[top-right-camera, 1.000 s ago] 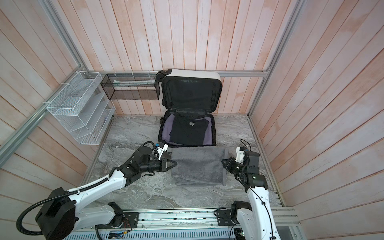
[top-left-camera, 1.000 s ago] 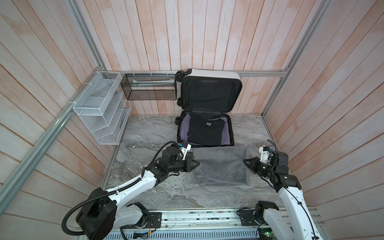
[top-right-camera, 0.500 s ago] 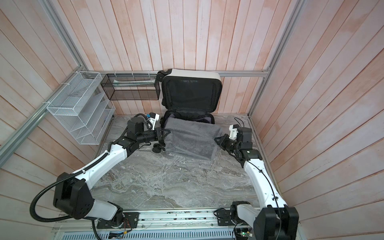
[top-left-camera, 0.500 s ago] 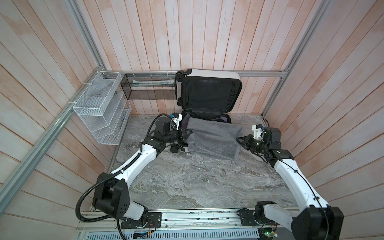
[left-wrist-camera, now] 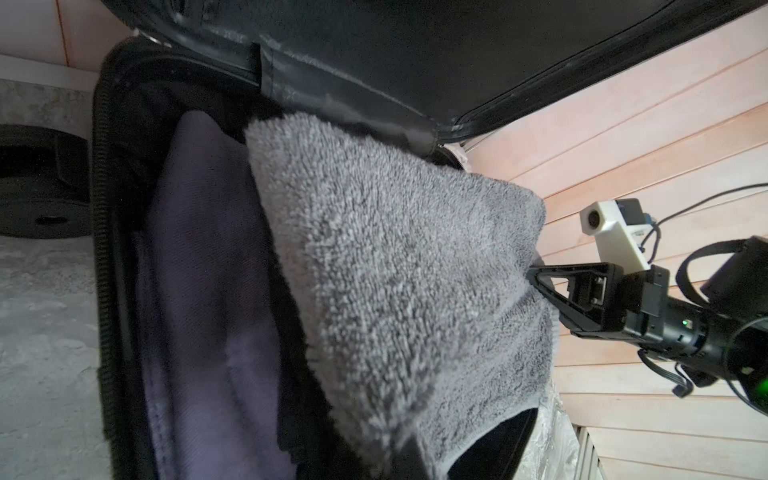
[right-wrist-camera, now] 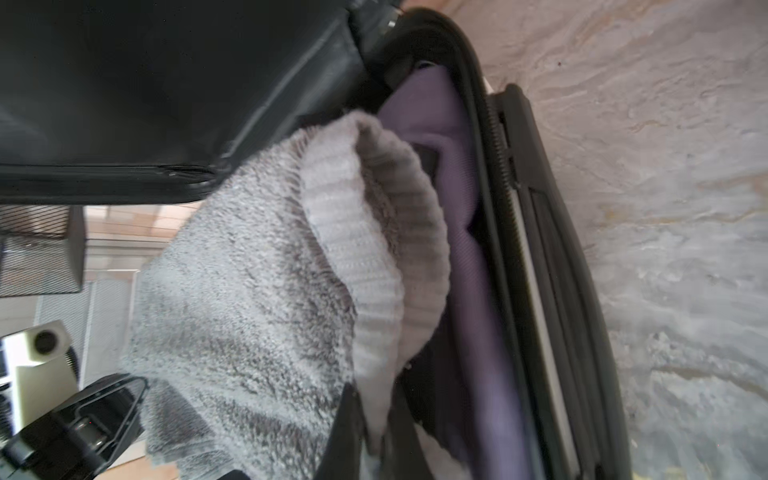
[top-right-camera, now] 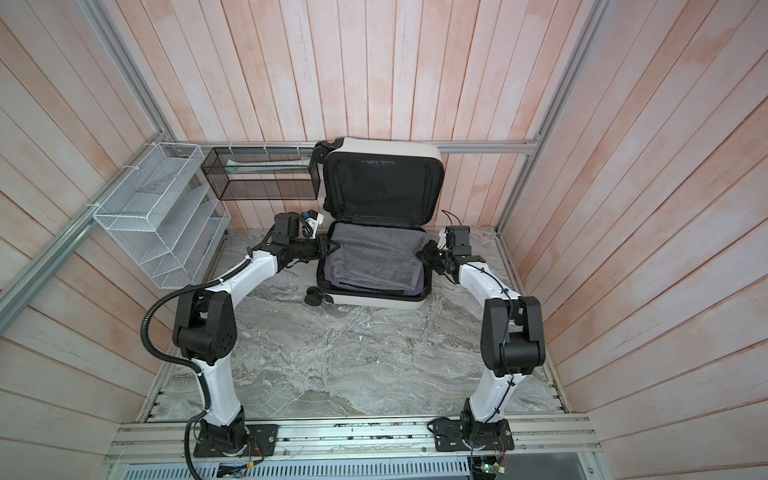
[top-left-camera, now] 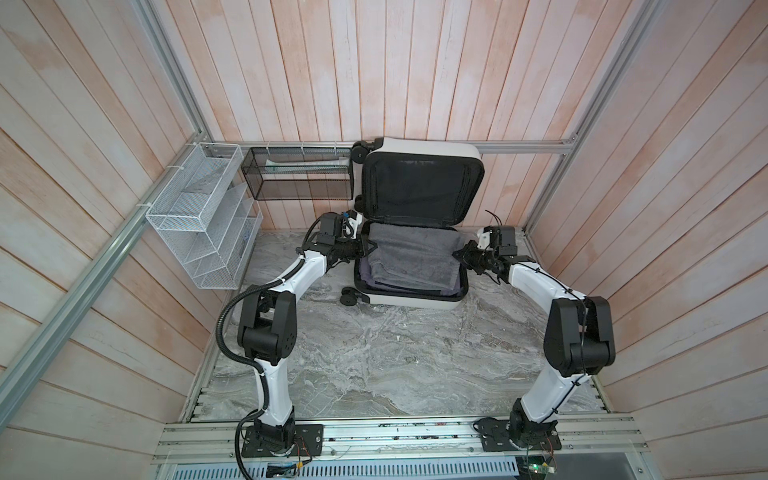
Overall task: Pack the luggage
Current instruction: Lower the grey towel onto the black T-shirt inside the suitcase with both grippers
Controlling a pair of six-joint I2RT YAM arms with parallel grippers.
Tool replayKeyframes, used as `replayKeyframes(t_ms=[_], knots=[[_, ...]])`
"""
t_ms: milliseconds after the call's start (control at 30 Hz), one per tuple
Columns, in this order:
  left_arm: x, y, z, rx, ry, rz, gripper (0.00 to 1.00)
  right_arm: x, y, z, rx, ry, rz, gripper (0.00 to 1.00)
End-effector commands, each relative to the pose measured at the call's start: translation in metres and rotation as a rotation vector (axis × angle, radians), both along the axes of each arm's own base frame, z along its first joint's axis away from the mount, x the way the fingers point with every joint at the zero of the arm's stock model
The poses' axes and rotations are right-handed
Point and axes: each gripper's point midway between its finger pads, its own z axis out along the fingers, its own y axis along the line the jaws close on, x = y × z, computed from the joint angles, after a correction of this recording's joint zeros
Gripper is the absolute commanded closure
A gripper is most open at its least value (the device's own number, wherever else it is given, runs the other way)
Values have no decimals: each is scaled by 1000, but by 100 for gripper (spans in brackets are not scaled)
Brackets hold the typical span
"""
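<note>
The towel (top-left-camera: 411, 255) is pinched by the left hand (top-left-camera: 369, 248) and right hand (top-left-camera: 460, 258) in the open luggage (top-left-camera: 415, 300). Closing is left.

Both top views are looking steeply down from high above the near edge, facing the back wall (top-right-camera: 374, 62). From afar they are sharing almost the same scene: marble floor (top-left-camera: 374, 353) and open luggage (top-left-camera: 419, 158). The left wrist camera is peering from very close across the grey towel (left-wrist-camera: 395, 270) toward the right gripper (left-wrist-camera: 534, 274). The right wrist camera is facing the opposite way, equally close, catching the left gripper (right-wrist-camera: 141, 382).
</note>
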Motion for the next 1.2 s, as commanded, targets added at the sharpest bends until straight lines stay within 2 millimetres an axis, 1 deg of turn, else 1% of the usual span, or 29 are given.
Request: replayKeyframes(t_ms=[0,33,67,133,167,200,233,267,300,333,367,467,533,600,667,767,833,933,1000,1067,1167], knots=[[22,17,-3,51,-35,38,98,23,-14,0,-46,-40,-54,100],[26,18,-8,61,-29,39,93,28,-14,-5,-51,-34,-54,100],[28,19,-10,65,-26,36,83,32,-14,-11,-57,-21,-51,100],[33,20,-11,71,-23,34,59,40,-14,-17,-74,-15,-45,100],[34,21,-10,75,-21,34,47,43,-14,-18,-82,-12,-41,95],[34,23,-8,79,-22,34,38,44,-14,-19,-90,-12,-31,87],[32,24,-3,86,-29,33,31,45,-14,-17,-97,-13,-25,76],[30,26,2,95,-39,34,25,44,-15,-12,-107,-22,-18,67],[27,28,6,103,-46,38,21,43,-17,-8,-117,-30,-15,62],[24,31,12,116,-60,45,17,40,-19,0,-127,-47,-20,58],[20,34,19,123,-71,52,15,36,-23,7,-133,-59,-24,56],[11,36,40,109,-103,57,11,22,-31,25,-161,-86,-34,54],[11,31,54,75,-119,46,10,15,-33,36,-169,-106,-40,54],[14,20,66,40,-129,22,9,12,-30,44,-151,-124,-38,55],[18,0,71,20,-133,-13,9,14,-20,49,-116,-138,-20,58],[24,-26,65,12,-120,-57,9,19,0,46,-66,-131,21,64],[26,-40,51,12,-100,-75,9,19,14,38,-37,-123,45,67],[24,-50,22,1,-43,-93,9,12,25,15,-3,-77,71,72],[18,-49,1,2,-9,-93,9,3,26,-4,15,-46,67,72],[9,-45,-20,13,19,-84,9,-11,24,-28,28,-4,51,73],[0,-38,-45,42,56,-74,9,-24,22,-52,40,36,41,73]])
